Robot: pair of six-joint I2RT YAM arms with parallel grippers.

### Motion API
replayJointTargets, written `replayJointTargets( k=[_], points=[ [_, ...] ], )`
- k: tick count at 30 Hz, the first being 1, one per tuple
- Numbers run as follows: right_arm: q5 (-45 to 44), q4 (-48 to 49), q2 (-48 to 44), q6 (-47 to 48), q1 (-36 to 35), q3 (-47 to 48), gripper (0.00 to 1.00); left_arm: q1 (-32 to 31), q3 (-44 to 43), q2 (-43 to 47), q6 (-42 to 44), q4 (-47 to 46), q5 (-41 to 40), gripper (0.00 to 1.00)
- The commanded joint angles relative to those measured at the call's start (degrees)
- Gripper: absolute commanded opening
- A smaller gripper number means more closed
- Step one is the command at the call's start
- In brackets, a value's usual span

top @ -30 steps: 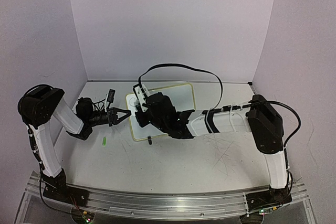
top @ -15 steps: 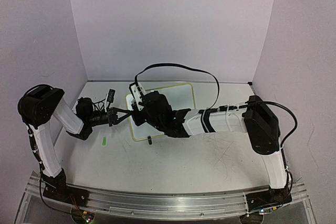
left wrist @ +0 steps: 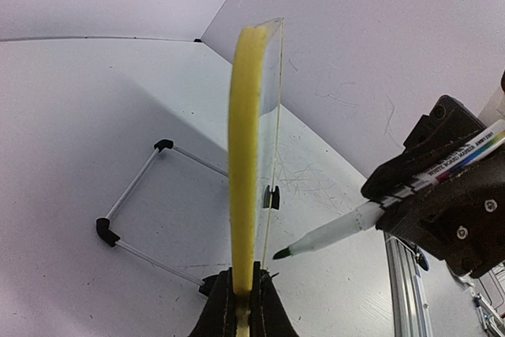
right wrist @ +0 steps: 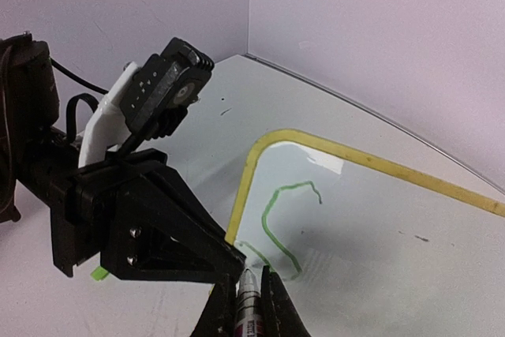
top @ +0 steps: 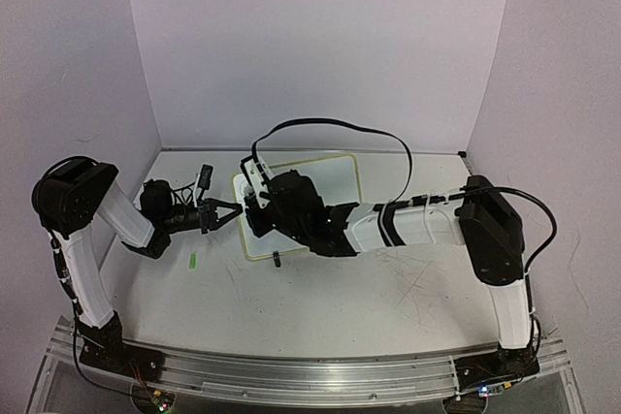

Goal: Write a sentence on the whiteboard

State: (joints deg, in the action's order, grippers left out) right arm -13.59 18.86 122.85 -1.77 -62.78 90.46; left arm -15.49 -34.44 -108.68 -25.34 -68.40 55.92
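The whiteboard (top: pixel 325 186) lies at the table's middle back, with a pale yellow frame. My left gripper (top: pixel 236 210) is shut on its left edge; the left wrist view shows the frame (left wrist: pixel 246 116) edge-on between my jaws (left wrist: pixel 241 267). My right gripper (top: pixel 260 203) is shut on a white marker (right wrist: pixel 249 309), its green tip (left wrist: pixel 282 253) close by the board's surface near that corner. Of the sentence, only one green S-shaped stroke (right wrist: pixel 265 223) shows on the board (right wrist: pixel 379 226), beside the left gripper (right wrist: pixel 142 226). The top view hides the writing under the right wrist.
A small green cap (top: pixel 193 261) lies on the table left of the board's front corner. A thin wire stand with black ends (left wrist: pixel 134 195) shows behind the board. A black cable (top: pixel 330 123) loops over the board. Walls close in at the back and sides.
My right wrist with the marker shifted a little left, then came back right. The left gripper and the board have not moved.
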Motion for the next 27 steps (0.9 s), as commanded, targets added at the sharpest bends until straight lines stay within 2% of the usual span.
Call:
replayJointTargets(
  k=[1, 19, 27],
  points=[
    [-1.5, 3.98, -7.95, -0.38, 0.44, -3.2, 0.0, -0.31, -0.56, 1.46, 1.96, 1.43, 0.08, 0.0],
    [-2.1, 2.93, -1.99, 1.26, 2.21, 2.11, 0.0, -0.29, -0.55, 1.99, 2.57, 2.29, 0.07, 0.0],
    [-1.85, 2.67, -2.03, 1.3, 2.21, 1.31, 0.0, -0.26, -0.69, 1.99, 2.75, 2.65, 0.0, 0.0]
  ],
)
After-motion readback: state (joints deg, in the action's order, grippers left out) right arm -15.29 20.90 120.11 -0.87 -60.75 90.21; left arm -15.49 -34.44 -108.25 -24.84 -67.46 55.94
